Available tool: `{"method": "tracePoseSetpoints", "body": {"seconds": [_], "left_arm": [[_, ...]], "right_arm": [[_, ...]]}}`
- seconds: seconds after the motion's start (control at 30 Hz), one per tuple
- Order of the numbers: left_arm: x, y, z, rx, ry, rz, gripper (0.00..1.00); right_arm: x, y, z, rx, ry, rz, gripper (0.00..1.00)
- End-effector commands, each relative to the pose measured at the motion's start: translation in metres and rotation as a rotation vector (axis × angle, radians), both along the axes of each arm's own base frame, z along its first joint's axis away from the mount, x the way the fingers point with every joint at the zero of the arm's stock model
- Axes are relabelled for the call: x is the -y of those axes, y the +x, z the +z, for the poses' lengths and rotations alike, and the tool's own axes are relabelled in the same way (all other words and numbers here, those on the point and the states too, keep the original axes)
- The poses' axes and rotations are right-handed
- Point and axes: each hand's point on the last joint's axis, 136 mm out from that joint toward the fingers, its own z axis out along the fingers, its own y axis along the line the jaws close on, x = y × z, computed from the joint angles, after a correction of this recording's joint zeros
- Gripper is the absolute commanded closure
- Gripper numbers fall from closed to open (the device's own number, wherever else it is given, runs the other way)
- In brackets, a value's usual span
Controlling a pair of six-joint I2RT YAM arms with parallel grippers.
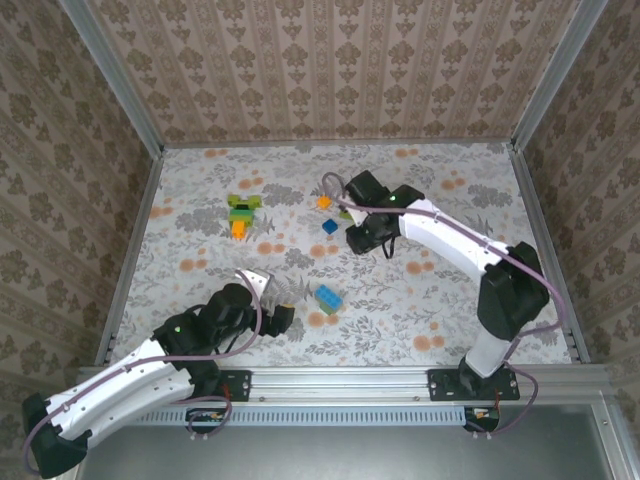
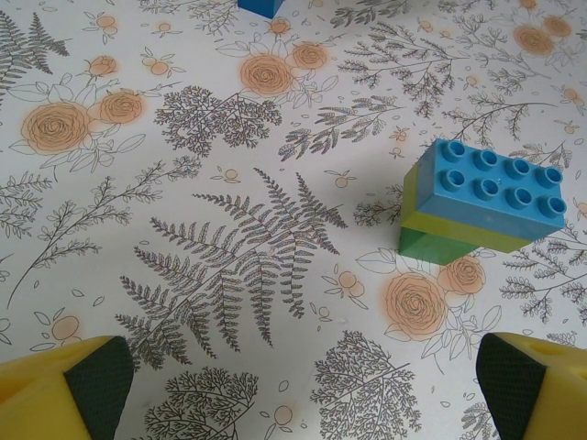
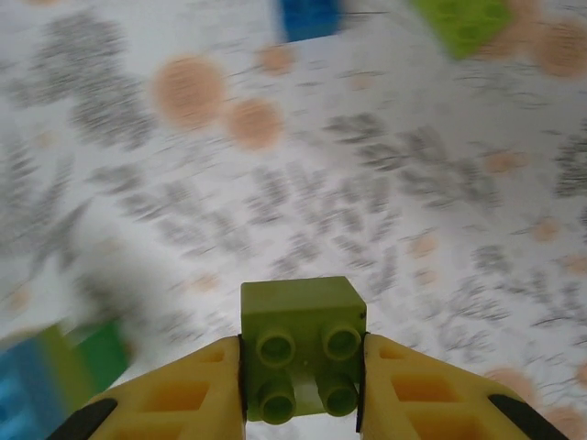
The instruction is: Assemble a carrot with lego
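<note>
The carrot (image 1: 242, 213) lies on the table (image 1: 450, 300), left of centre and toward the far side; well to its right, at about the same depth, sits a single brick (image 1: 324, 202); a second loose brick (image 1: 330, 226) lies just nearer than that one; the right pincer (image 3: 303, 385) hangs over the table just right of those two, with a held brick (image 3: 303, 344) between its fingers; nearer the front edge, about midway across, stands a stack of bricks (image 1: 327, 297), one on top of another; the left pincer (image 1: 285, 300) is just left of the stack, apart from it; seen from the left wrist, the stack lies ahead and to the right of the fingers (image 2: 83, 385).
</note>
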Motion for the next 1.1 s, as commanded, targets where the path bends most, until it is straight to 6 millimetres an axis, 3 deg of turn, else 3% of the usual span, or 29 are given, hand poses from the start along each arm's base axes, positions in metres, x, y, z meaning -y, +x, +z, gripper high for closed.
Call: {"method": "tracePoseSetpoints", "body": {"seconds": [0.0, 0.17, 0.37, 1.07], "left_arm": [[0.001, -0.001, 0.000, 0.016, 0.001, -0.015, 0.01], [0.001, -0.001, 0.000, 0.015, 0.001, -0.014, 0.01], [0.001, -0.001, 0.000, 0.015, 0.001, -0.013, 0.01], [0.001, 0.000, 0.000, 0.016, 0.003, -0.012, 0.01]], "right_arm": [[-0.012, -0.048, 0.000, -0.108, 0.028, 0.043, 0.70], [-0.037, -0.084, 0.009, -0.116, 0.038, 0.120, 0.70], [-0.055, -0.109, 0.007, -0.131, 0.025, 0.171, 0.70], [-0.068, -0.106, -0.021, -0.113, -0.087, 0.190, 0.70]]}}
